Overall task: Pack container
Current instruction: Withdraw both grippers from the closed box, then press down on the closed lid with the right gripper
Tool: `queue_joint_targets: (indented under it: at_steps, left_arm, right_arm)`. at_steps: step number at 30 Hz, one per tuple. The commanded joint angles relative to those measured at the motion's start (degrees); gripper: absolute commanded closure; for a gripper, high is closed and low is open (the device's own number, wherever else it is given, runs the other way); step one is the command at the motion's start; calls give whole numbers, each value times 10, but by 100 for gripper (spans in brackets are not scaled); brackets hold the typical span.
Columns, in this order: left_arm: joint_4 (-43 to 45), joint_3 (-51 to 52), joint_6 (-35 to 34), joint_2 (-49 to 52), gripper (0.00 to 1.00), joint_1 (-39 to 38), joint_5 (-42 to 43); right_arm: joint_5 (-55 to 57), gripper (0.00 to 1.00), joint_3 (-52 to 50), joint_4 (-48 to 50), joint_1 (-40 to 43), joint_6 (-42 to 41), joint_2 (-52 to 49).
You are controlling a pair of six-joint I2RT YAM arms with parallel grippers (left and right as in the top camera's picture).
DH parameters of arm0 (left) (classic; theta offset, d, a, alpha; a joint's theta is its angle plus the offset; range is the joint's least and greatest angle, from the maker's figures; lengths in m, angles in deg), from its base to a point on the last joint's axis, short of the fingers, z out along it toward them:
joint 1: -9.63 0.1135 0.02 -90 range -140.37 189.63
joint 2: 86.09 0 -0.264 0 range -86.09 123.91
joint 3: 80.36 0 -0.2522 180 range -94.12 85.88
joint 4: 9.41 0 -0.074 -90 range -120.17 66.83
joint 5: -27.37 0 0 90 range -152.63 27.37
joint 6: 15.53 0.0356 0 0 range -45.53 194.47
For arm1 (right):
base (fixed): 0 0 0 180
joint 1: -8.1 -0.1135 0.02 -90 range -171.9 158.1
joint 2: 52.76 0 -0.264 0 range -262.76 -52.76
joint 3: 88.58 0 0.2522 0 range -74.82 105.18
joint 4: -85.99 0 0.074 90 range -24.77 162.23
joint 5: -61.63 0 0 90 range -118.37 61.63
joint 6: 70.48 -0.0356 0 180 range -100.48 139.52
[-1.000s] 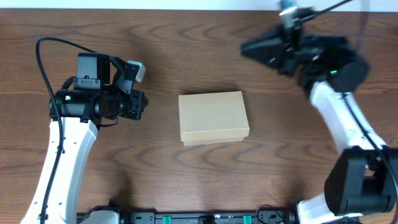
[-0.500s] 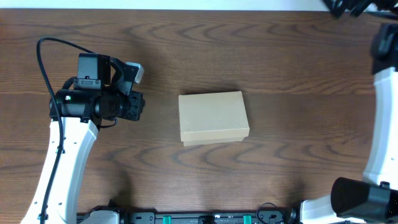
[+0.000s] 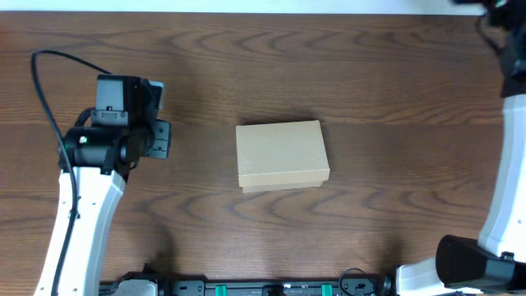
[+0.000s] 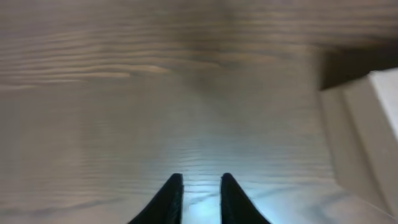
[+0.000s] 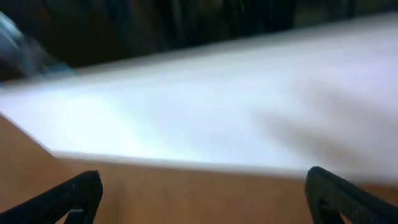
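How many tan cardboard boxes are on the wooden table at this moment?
1. The tan rectangular cardboard box lies near the middle of the brown wooden table, lid closed. No other is visible.

Left arm (image 3: pixel 82 214): a long white link with rounded edges, topped by a black cylindrical joint housing (image 3: pixel 94 148) and, beyond it, a black box-shaped module (image 3: pixel 115 94). A thin black cable (image 3: pixel 41 94) looped out from that module and ran back to the joint. The left gripper (image 4: pixel 200 190) ended in two slim, dark, tapering fingers (image 4: pixel 171 199). Right arm (image 3: pixel 505 164): the same smooth white link, with a bulky black joint (image 3: pixel 464 259) at its foot. The right gripper (image 5: pixel 202 196) carried two black, blunt-tipped fingers (image 5: pixel 68 199), blurred in the wrist view. A black base rail (image 3: pixel 246 289) with small green fittings lay along the near edge.
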Motion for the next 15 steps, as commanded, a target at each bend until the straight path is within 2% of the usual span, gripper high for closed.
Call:
queue_joint_targets:
  at_steps: [1,7,8,9,12,13,14,15]
  left_arm:
    - [0,-8,-19,-24,73,1,-55]
    - [-1,-8,-19,-44,73,1,-55]
    - [-1,-8,-19,-47,73,1,-53]
    - [0,-8,-19,-47,73,1,-53]
    - [0,-8,-19,-48,73,1,-53]
    - [0,-8,-19,-48,73,1,-52]
    - [0,-8,-19,-48,74,1,-51]
    - [0,-8,-19,-48,74,1,-49]
  right_arm:
    - [105,1,7,-73,-60,115,-8]
    - [140,1,5,-251,-177,204,-21]
    - [146,4,3,-273,-195,218,-22]
    - [158,17,-3,-291,-216,231,-22]
    - [210,43,-25,-332,-257,232,-22]
    - [223,57,-36,-342,-265,231,-22]
    - [227,64,-48,-349,-271,226,-22]
    - [221,63,-63,-355,-276,220,-22]
